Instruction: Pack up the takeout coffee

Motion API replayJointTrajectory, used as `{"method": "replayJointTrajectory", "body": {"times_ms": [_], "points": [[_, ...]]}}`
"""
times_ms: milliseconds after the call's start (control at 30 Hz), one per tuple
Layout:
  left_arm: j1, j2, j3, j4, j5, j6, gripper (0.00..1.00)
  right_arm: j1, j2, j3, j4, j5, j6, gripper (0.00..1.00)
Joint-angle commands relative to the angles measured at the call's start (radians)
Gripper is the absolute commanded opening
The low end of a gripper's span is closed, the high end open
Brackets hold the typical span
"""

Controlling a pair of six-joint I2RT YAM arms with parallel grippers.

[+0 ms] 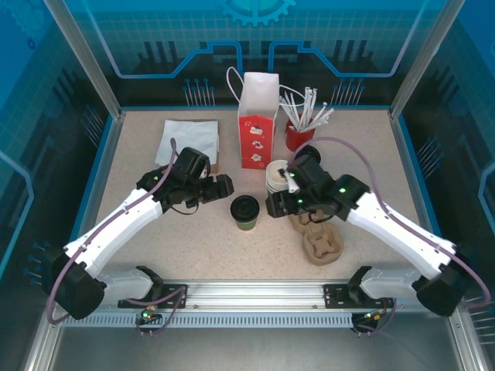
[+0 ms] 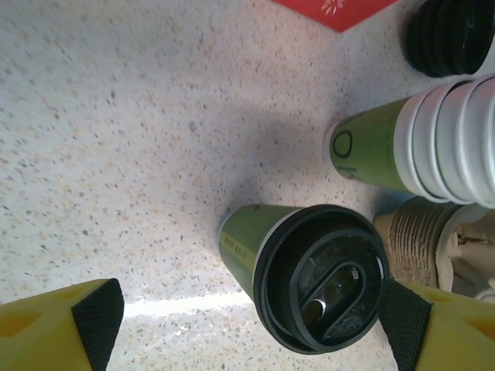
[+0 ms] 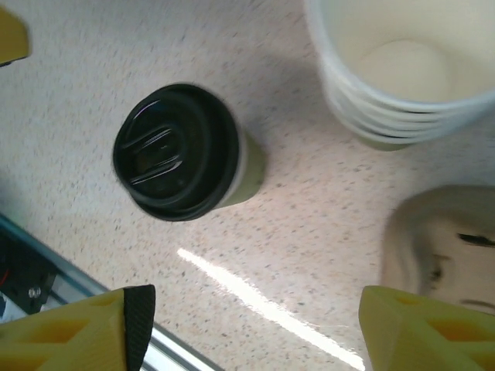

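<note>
At the middle of the desk [image 1: 193, 247], we list one takeout coffee [image 1: 244, 211]: paper cup, upright, green wall, black lid [image 3: 174, 151] fitted. We judge it light, top-heavy if filled, its wall thin and easily crushed, its lid smooth and liable to pop; we would take it across the wall just under the lid rim, squeezing gently. Left end effector [image 1: 223, 185]: jaws wide, empty, just beside it. Right end effector [image 1: 275, 205]: jaws apart, empty, near it. Red paper bag [image 1: 255, 131] stands behind

The coffee cup [image 1: 244, 212] is smooth green paper with a glossy black plastic lid [image 2: 321, 278]. The table [image 1: 139, 246] looks matt and speckled. The carrier [image 1: 321, 243] at right is rough brown pulp.
</note>
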Motion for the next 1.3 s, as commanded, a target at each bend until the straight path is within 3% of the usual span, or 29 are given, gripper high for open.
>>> {"method": "replayJointTrajectory", "body": {"times_ms": [0,367,767,1267], "points": [[0.014,0.003,-0.052,0.111,0.165,-0.035,0.88,0.066,0.106,0.083,-0.068,0.056,-0.002,0.69],[0.012,0.109,-0.087,0.171,0.23,-0.053,0.83,0.09,0.296,0.163,-0.015,0.059,0.009,0.6],[0.012,0.152,-0.111,0.159,0.213,-0.045,0.79,0.018,0.336,0.147,0.057,-0.042,0.026,0.52],[0.011,0.146,-0.117,0.151,0.201,-0.047,0.78,0.001,0.38,0.165,0.003,-0.036,0.017,0.45]]}}
